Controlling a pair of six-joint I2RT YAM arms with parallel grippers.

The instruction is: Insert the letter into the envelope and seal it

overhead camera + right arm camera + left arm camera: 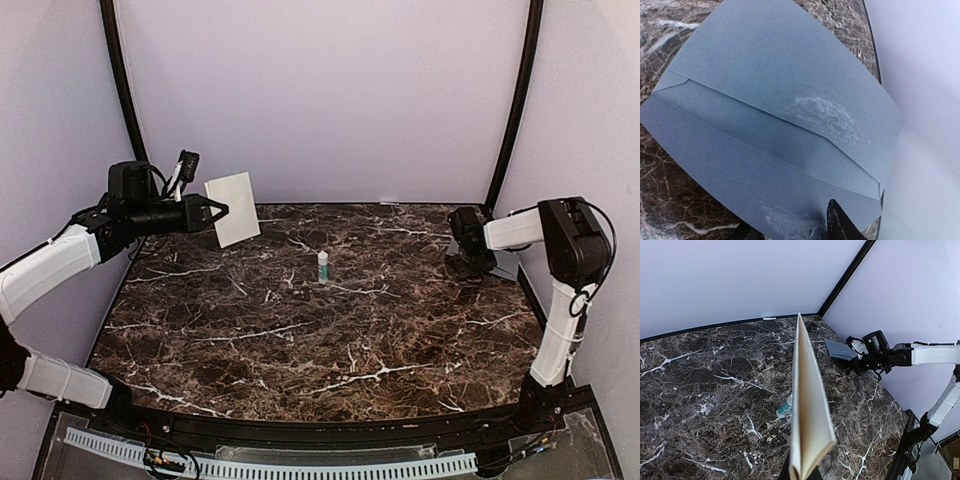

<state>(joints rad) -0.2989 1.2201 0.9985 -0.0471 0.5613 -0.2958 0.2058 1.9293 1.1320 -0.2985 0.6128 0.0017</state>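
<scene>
Advice: right claw (790,222), part-closed over slate-grey paper envelope (770,115), hold uncertain, should pinch one edge squarely; left claw (218,212) clamps cream-tan paper letter (238,205).

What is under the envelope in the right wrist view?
Marble table shows around the envelope, whose right corner reaches past the table's edge. The patch directly beneath is covered by the paper, so anything lying there cannot be seen.

Dark marble table (300,340); white-green tube (323,266) upright near centre.
</scene>
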